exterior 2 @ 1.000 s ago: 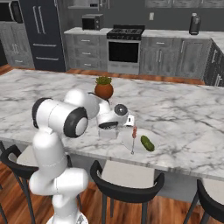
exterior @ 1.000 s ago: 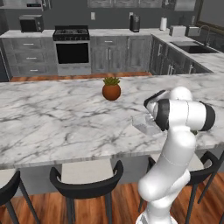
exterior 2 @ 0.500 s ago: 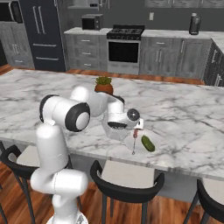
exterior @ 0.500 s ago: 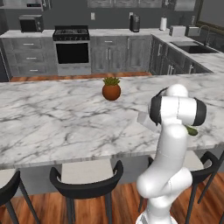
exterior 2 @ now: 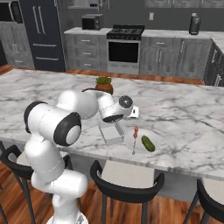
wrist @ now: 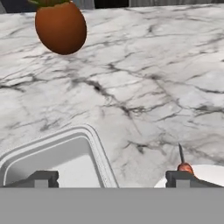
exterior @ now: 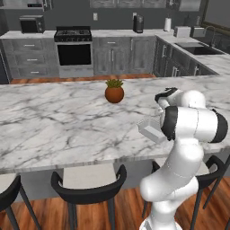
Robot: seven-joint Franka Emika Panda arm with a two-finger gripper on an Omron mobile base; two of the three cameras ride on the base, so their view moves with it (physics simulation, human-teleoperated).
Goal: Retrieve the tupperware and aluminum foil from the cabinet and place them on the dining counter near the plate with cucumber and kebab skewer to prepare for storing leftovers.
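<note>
- Since a sec ago: arm swung toward the plate side, jaws went from nearly together to wide apart; tupperware (exterior 2: 111, 133) now sits free on the dining counter (exterior 2: 183, 109).
- Left base view: 1 tupperware (exterior: 150, 128), its right part cut off behind the arm's elbow; gripper mostly hidden by the arm too. 1 terracotta plant pot (exterior: 114, 93) further back, well apart from the container. Lots of bare marble (exterior: 54, 121) to the left; container lies near the front edge. Stools below the edge.
- Right base view: 1 plate (exterior 2: 141, 141) just beside the tupperware, w/ 1 cucumber (exterior 2: 148, 143) and 1 kebab skewer (exterior 2: 134, 138) on it. Gripper (exterior 2: 114, 123) hangs just over the container; fingers hard to make out here. Plate close to the front edge; open counter to the right.
- Hand view: gripper (wrist: 109, 178) jaws wide apart, 2 fingertips (wrist: 41, 178) at either side, nothing between them. Tupperware (wrist: 57, 159) cut off at bottom; skewer tip (wrist: 182, 161) and a sliver of plate (wrist: 205, 170) at lower right. Pot (wrist: 60, 26) top left, cropped.
</note>
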